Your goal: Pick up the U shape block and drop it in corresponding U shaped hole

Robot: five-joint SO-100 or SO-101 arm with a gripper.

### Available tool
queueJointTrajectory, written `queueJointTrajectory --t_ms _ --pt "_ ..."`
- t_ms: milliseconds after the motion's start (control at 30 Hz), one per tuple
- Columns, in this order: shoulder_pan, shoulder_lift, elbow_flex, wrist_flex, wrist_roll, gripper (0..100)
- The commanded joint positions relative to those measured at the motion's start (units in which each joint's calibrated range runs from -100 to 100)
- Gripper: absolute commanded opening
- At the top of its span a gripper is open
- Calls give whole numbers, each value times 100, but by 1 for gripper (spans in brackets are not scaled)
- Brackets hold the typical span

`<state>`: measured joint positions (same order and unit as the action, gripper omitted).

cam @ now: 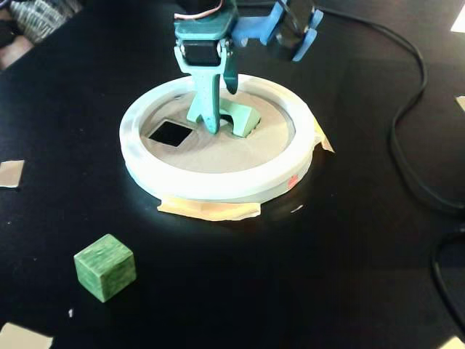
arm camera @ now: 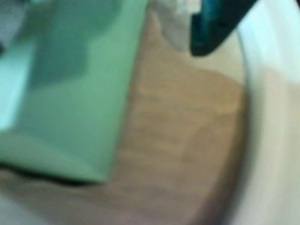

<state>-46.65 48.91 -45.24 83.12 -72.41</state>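
The green U block (cam: pixel 245 118) stands tilted on the wooden board inside the white ring (cam: pixel 218 185), right of a square hole (cam: pixel 171 133). A dark gap (cam: pixel 227 119) shows beside the block; the U-shaped hole is not clearly visible. My teal gripper (cam: pixel 222 109) reaches down onto the board, its long finger (cam: pixel 211 102) in front of the block. In the blurred wrist view the block (arm camera: pixel 75 93) fills the left and the dark fingertip (arm camera: pixel 208 33) sits apart from it, with bare wood (arm camera: pixel 178 140) between. The gripper is open.
A green cube (cam: pixel 105 267) lies on the black table in front of the ring. Tape scraps (cam: pixel 209 209) stick out under the ring, and others lie at the left edge (cam: pixel 10 173). Black cables (cam: pixel 407 145) run along the right side.
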Motion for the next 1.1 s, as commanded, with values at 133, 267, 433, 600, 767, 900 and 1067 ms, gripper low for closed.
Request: queueJointTrajectory --t_ms 133,267,433,600,767,900,1067 --pt "321 -757 -403 564 259 81" --pt "221 -999 -412 564 254 81" --pt "71 -1268 -412 574 215 81" --pt "-191 -1572 -567 453 200 81" --pt "-428 -1554 -1250 514 166 81" --pt "-690 -1519 -1441 473 -78 81" --pt "-928 -1474 -1450 433 -278 81"
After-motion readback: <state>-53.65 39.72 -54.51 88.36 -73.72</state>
